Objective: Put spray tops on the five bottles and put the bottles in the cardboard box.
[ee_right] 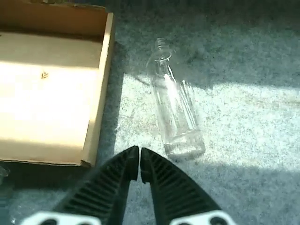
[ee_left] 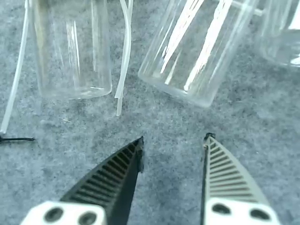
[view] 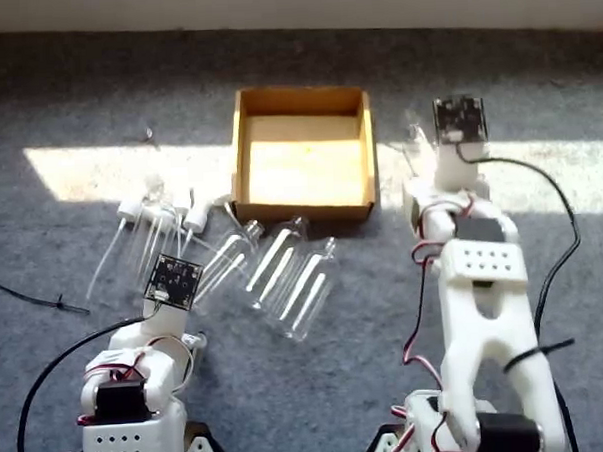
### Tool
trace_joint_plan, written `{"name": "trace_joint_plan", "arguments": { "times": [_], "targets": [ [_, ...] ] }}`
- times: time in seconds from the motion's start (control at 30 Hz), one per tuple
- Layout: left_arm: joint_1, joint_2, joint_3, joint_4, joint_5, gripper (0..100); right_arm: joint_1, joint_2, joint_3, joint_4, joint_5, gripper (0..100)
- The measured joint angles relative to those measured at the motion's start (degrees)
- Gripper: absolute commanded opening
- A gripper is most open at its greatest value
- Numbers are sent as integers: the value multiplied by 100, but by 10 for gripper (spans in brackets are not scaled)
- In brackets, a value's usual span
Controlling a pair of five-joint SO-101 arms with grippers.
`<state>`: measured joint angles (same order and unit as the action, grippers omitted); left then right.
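Grey carpet (ee_right: 234,70), seemingly capless bottle (ee_right: 176,112) ahead of closed right tool (ee_right: 139,157), left tool (ee_left: 173,139) parted near bottle bases (ee_left: 187,86)

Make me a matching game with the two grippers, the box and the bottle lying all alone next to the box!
Things:
1. left gripper
2. right gripper
3. cardboard box
4. lone bottle

Descriptions:
A. lying on its side, no spray top on
B. shut, holding nothing
C. brown
D. open, holding nothing

Pairs: 1-D, 2-B, 3-C, 4-A
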<state>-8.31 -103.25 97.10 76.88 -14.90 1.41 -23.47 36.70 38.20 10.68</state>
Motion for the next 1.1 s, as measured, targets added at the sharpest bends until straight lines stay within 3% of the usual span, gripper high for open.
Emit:
{"name": "trace_joint_plan", "arguments": {
  "times": [0.23,0.53,0.73,1.1],
  "targets": [
    [0,0,0,0,0,200,-26,3156,-4519,3059,378,235],
    [0,0,0,0,0,200,-774,7121,-9600,5029,615,245],
    [0,0,0,0,0,200,-932,8571,-12000,5160,659,245],
    [-255,0,0,0,-9,200,-360,9143,-12765,4870,615,245]
  ]
}}
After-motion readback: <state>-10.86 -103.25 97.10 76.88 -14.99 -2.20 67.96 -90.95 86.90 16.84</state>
